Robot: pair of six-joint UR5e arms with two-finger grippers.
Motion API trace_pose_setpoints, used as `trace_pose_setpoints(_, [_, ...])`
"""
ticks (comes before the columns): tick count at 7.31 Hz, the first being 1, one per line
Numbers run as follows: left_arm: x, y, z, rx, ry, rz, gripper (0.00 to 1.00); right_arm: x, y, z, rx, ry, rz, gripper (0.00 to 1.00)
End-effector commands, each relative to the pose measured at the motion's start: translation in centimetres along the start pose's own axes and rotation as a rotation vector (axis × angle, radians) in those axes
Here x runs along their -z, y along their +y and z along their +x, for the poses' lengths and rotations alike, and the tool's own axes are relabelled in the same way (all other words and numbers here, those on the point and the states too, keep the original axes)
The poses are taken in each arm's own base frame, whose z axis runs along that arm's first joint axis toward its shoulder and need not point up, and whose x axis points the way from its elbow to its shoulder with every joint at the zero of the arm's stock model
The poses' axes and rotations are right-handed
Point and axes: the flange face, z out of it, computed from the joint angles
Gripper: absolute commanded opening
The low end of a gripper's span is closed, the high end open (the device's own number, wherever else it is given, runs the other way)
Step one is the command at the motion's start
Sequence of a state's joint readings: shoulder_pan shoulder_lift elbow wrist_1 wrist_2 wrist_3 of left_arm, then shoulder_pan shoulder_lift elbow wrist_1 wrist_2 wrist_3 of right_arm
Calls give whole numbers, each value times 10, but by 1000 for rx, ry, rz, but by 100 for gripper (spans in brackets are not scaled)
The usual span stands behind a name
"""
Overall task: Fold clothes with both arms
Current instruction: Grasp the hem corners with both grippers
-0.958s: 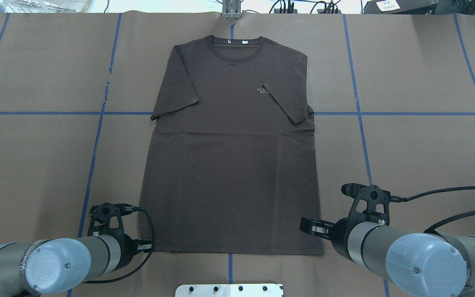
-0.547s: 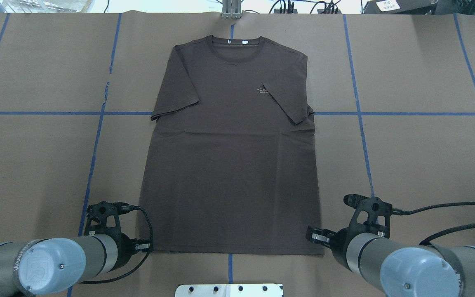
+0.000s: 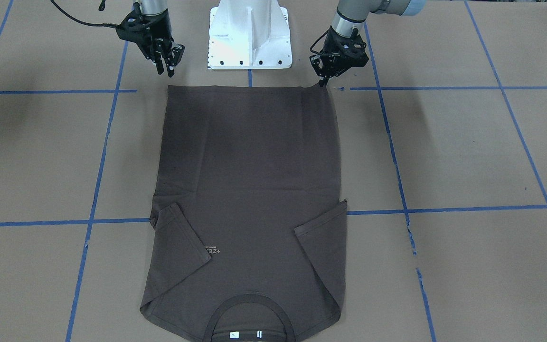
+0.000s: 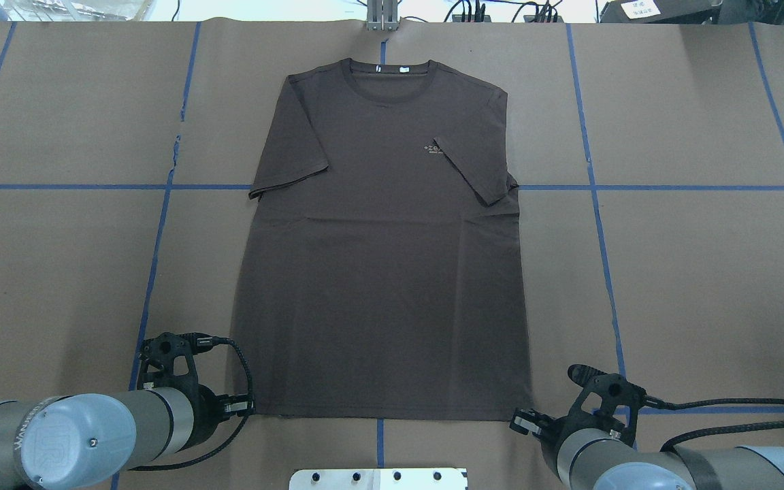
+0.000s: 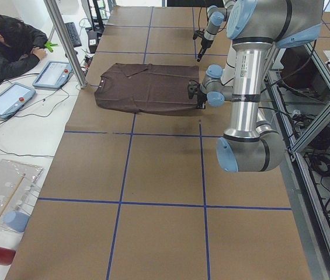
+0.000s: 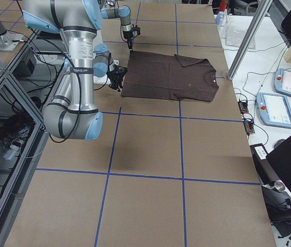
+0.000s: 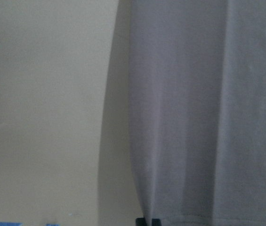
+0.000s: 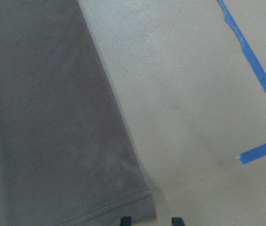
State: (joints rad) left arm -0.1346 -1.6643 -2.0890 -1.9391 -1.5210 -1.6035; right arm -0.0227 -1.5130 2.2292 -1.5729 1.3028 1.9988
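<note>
The dark brown T-shirt [image 4: 378, 272] lies flat on the brown table cover, collar far from me, both sleeves folded in over the chest [image 3: 249, 180]. My left gripper [image 4: 241, 407] is low at the hem's left corner; in the front-facing view [image 3: 323, 81] its fingers meet in a point on that corner. In the left wrist view [image 7: 148, 221] the tips are together at the cloth's [image 7: 208, 117] edge. My right gripper [image 4: 520, 420] is open at the hem's right corner [image 3: 168, 69]. In the right wrist view [image 8: 151, 220] its tips straddle the corner of the cloth [image 8: 43, 117].
The white metal base [image 3: 249, 33] stands just behind the hem, between the arms. Blue tape lines [image 4: 596, 224] cross the cover. In the exterior left view an operator [image 5: 10, 44] sits at the far end beside tablets [image 5: 52, 73] and a metal post [image 5: 65, 41].
My right gripper has drawn back toward the base, from over the shirt's right edge to the hem's right corner. The left gripper has shifted only slightly. The shirt has not moved.
</note>
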Motion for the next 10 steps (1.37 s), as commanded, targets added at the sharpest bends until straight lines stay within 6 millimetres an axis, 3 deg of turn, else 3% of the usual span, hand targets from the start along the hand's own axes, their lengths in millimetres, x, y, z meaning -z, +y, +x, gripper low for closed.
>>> trace_pose_setpoints(1, [6,1,3,15,14,-5,0,-23,9,-3,17,23,39,43])
trace_pose_setpoints(7, [9,3,5,19,23,-11,0,-42,4,-8,53,22,104,44])
trace_pose_setpoints(10, [13,3,7,19,30,-13,0,-42,5,-11,51,20,103,43])
